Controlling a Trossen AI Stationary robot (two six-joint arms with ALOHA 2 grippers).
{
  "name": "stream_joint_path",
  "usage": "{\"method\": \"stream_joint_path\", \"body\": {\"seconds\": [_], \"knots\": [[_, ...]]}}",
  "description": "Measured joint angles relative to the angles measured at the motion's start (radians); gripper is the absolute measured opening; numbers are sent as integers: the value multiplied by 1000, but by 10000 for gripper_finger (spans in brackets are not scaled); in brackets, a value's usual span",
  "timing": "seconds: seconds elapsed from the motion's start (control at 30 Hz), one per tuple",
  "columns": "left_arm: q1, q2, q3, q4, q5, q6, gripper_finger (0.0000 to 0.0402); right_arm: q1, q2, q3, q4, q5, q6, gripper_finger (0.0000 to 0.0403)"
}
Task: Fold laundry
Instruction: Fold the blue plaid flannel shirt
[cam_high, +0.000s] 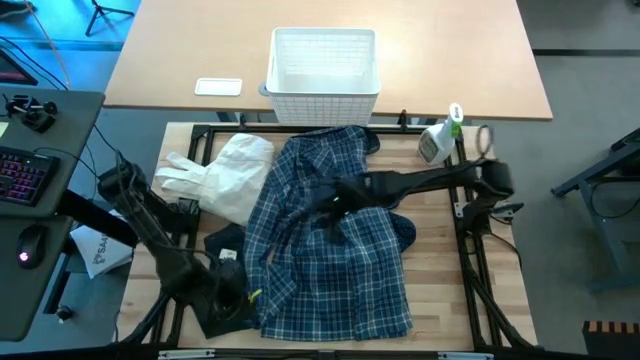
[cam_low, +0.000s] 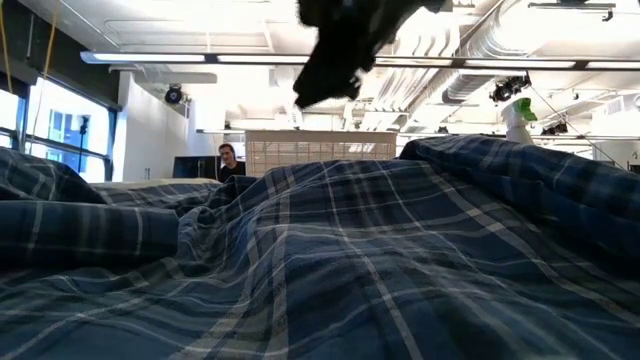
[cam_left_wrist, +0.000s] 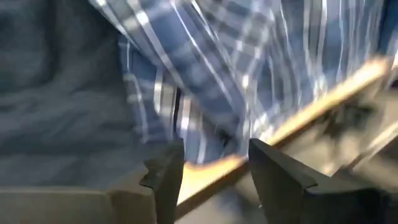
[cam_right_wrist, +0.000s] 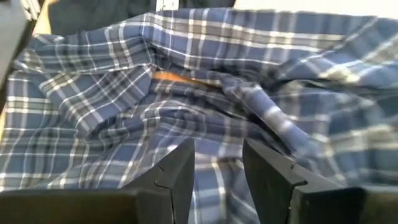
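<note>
The blue-and-white plaid shirt (cam_high: 330, 240) lies spread and rumpled over the middle of the table, filling the low view (cam_low: 330, 260). My right gripper (cam_right_wrist: 217, 168) hangs open above the shirt's middle (cam_high: 328, 198), raised clear of the cloth in the low view (cam_low: 340, 50). My left gripper (cam_left_wrist: 211, 168) is open and raised at the shirt's near left edge (cam_high: 240, 292), beside a dark grey piece (cam_high: 225, 245). A bit of navy cloth (cam_high: 405, 232) peeks out from under the shirt's right side.
A white garment (cam_high: 220, 175) lies on the table's far left. The white lattice basket (cam_high: 323, 60) stands on the desk beyond the far edge, and a spray bottle (cam_high: 440, 135) stands at the far right corner. A person (cam_low: 230, 160) sits far behind.
</note>
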Motion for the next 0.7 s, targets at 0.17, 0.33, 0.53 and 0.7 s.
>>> {"method": "stream_joint_path", "body": {"seconds": [0.17,0.33,0.53,0.7], "knots": [[-7,0,-118,120,43,-174,189,-58,-184,-79,-16,19,-44,131],[7,0,-183,152,168,-179,189,-111,-330,-151,-36,26,-46,131],[26,1,-262,263,151,-179,176,-149,-429,-250,-20,71,-44,131],[42,18,-312,316,162,-176,145,-159,-438,-294,13,77,-15,131]]}}
